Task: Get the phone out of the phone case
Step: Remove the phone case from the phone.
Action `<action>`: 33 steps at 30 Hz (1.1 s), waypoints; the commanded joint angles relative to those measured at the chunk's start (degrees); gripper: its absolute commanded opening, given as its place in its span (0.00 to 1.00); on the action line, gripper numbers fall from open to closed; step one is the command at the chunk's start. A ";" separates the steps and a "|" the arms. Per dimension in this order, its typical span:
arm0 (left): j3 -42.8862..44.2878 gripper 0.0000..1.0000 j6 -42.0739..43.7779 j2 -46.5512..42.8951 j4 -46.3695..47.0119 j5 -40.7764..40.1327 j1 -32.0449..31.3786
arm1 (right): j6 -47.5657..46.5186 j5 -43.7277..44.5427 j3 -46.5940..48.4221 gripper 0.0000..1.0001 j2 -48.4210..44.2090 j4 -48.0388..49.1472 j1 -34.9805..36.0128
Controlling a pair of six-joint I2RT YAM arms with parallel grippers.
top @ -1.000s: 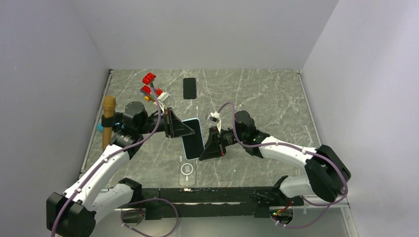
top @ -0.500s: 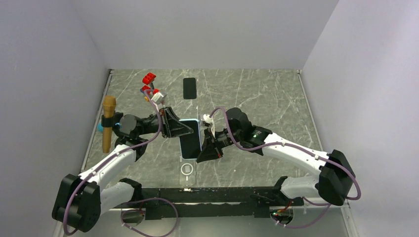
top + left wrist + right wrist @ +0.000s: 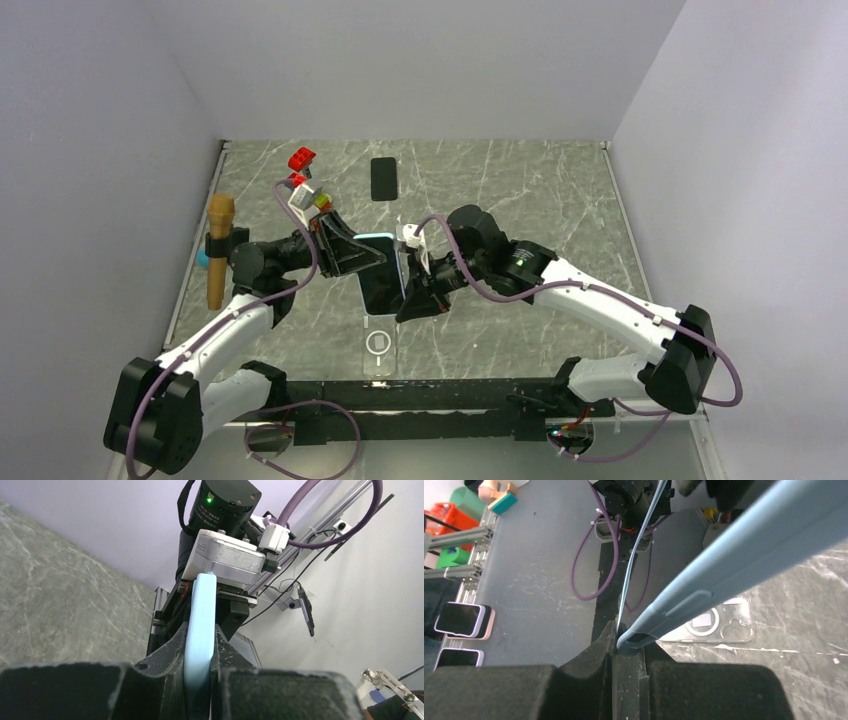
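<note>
A grey marbled table (image 3: 520, 200) walled in white. Above it the left gripper (image 3: 383, 262) is clamped tight on one edge of the light blue phone case (image 3: 200, 625), and the right gripper (image 3: 408, 306) pinches the opposite lower corner. The phone (image 3: 381, 285), dark screen up, sits in the case, held aloft between them, with a clear case (image 3: 378, 345) flat on the table just below

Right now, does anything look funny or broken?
Nothing looks broken. The blue-cased phone is off the table, tipped on edge, pinched between the left gripper and right gripper. In the right wrist view a thin blue strip splits away from the case near the grip, maybe its lip peeling.
</note>
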 commanded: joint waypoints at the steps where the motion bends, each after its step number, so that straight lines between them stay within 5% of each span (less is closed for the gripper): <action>1: -1.34 0.00 -14.77 3.82 -3.29 0.06 -4.11 | -15.83 7.35 9.89 0.00 1.73 20.72 4.75; 19: -4.34 0.00 -15.64 2.64 -5.22 -7.74 -4.23 | -13.75 4.67 7.03 0.00 -2.20 23.53 6.32; 33: -7.10 0.00 -16.55 -2.12 -9.88 -12.75 -6.86 | -21.76 9.93 17.44 0.00 3.69 19.03 6.24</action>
